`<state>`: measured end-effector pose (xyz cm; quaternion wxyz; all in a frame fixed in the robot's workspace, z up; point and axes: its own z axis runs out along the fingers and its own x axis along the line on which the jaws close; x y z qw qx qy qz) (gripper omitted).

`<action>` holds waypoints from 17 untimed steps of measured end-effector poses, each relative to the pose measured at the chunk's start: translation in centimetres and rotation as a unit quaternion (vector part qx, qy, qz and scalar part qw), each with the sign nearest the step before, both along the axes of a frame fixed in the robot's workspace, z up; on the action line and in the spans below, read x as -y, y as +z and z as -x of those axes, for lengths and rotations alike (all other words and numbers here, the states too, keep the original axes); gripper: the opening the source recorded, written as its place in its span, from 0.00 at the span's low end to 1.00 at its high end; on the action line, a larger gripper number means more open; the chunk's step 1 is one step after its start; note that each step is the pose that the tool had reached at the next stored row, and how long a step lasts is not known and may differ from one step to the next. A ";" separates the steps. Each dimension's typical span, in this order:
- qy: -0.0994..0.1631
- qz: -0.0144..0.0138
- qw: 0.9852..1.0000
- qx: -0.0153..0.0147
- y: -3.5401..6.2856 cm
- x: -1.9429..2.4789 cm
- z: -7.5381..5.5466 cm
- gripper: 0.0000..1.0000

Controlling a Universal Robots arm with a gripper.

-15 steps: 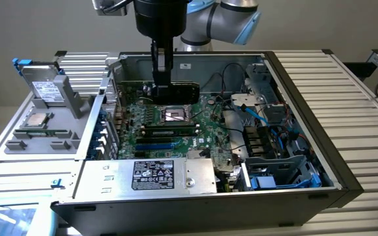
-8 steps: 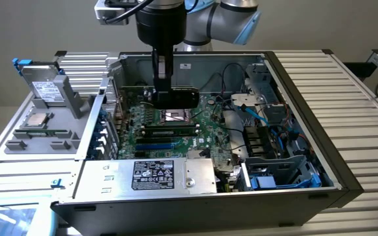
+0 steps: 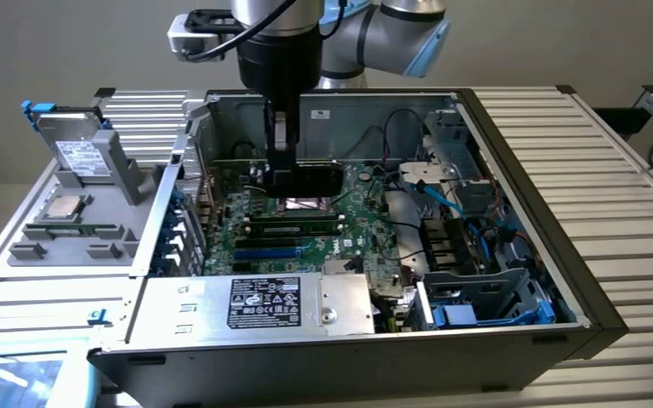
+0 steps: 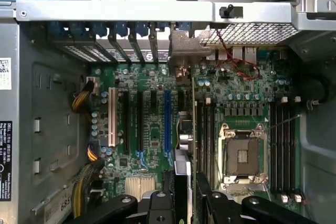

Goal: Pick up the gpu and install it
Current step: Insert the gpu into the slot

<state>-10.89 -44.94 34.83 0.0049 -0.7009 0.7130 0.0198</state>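
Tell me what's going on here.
A robot arm's gripper is clamped on the gpu, holding it on edge inside the open computer case, low over the motherboard beside the expansion slots. Its metal bracket sits by the rear slot openings. Whether the card is seated I cannot tell.

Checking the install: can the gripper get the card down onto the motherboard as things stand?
Probably yes: the gripper holds the card on edge inside the open case; no cable crosses the motherboard there.
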 end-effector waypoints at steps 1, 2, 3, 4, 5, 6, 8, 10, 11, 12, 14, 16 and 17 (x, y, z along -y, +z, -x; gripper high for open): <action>0.000 0.000 1.000 0.000 -0.18 0.02 0.0 0.28; 0.000 0.000 1.000 0.000 -0.36 0.04 0.0 0.28; 0.000 0.000 1.000 0.000 -0.54 0.06 0.1 0.28; 0.000 0.000 1.000 0.000 -0.73 0.07 0.1 0.28; 0.000 0.000 1.000 0.000 -0.92 0.07 0.2 0.28; 0.000 0.000 1.000 0.000 -1.10 0.09 0.3 0.28; 0.000 0.000 1.000 0.000 -1.32 0.11 0.3 0.28; 0.000 0.000 1.000 0.000 -1.32 0.11 0.3 0.28; 0.000 0.000 1.000 0.000 -1.32 0.11 0.3 0.28; 0.000 0.000 1.000 0.000 -1.32 0.11 0.3 0.28; 0.000 -0.001 1.000 0.000 -1.36 0.14 0.3 0.28; 0.000 -0.002 1.000 0.000 -1.49 0.26 0.3 0.28; 0.000 -0.002 1.000 0.000 -1.64 0.33 0.4 0.28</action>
